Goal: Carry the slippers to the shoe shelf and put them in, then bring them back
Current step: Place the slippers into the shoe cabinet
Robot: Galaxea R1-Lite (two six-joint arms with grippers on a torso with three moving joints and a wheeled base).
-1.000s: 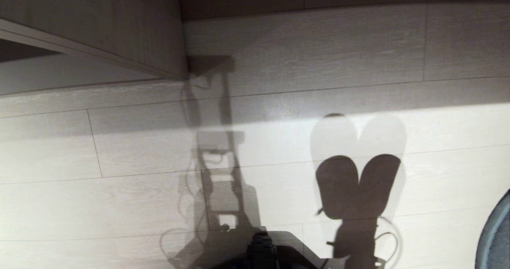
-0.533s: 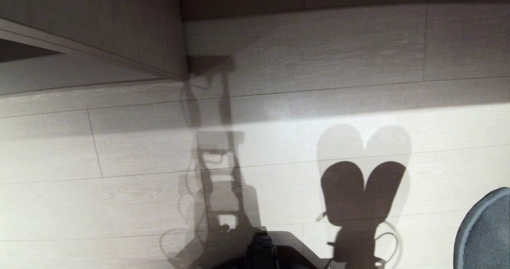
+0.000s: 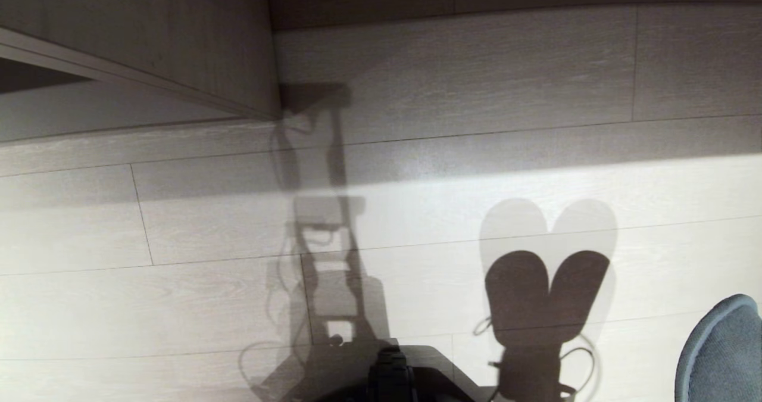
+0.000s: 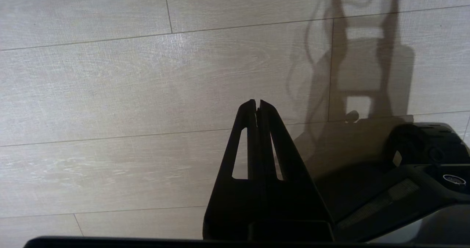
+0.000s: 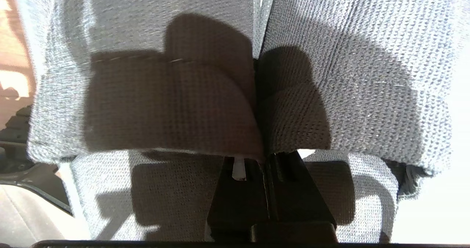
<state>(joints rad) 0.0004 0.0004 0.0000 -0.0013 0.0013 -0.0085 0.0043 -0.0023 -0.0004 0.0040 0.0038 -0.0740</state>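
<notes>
Holding the slippers (image 5: 235, 93) tight, the right gripper (image 5: 262, 160) has its jaws shut on the two straps, pinched together side by side. The slippers look grey-blue and woven, not dark. Seen from the head, only the rounded tip of one slipper (image 3: 720, 354) shows, low on the right over the wooden floor (image 3: 178, 307). On that floor, just left of the tip, lies the slippers' shadow (image 3: 545, 298), shaped like two ovals joined at the bottom. The left gripper (image 4: 257, 106) hangs over the floor too, its jaws pressed together with nothing between them. A pale wooden cabinet (image 3: 149, 33) stands far up and left of the shadow, well apart from the slippers.
</notes>
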